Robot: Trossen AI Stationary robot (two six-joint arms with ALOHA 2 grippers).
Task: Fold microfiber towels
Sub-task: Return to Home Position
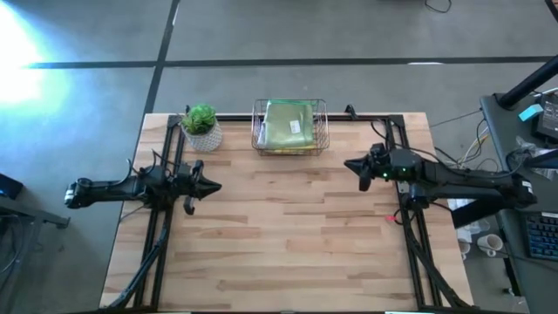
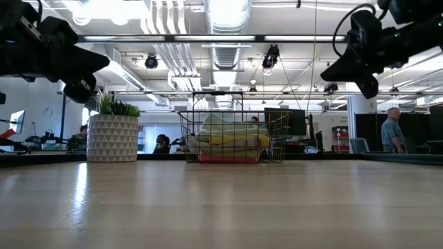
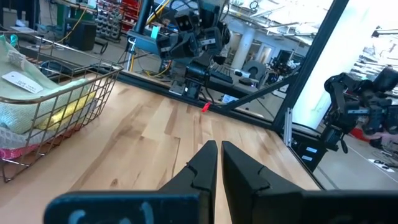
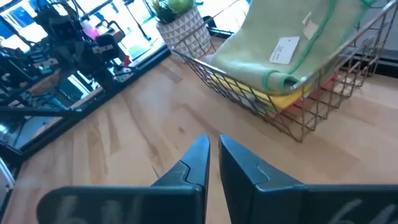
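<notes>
Several folded microfiber towels lie stacked in the copper wire basket (image 1: 290,127) at the table's far edge: a pale sage green one (image 1: 289,125) on top, with yellow (image 4: 287,98) and hot pink (image 2: 223,158) below it. My left gripper (image 1: 212,186) hovers shut over the table's left side, pointing level toward the right. My right gripper (image 1: 353,166) hovers shut over the right side, pointing left, above the wood. Neither holds anything.
A potted plant in a white patterned pot (image 1: 202,129) stands left of the basket at the far edge. The bare wooden tabletop (image 1: 288,235) stretches between the two arms and toward the near edge. Black frame rails (image 1: 166,235) run along both sides.
</notes>
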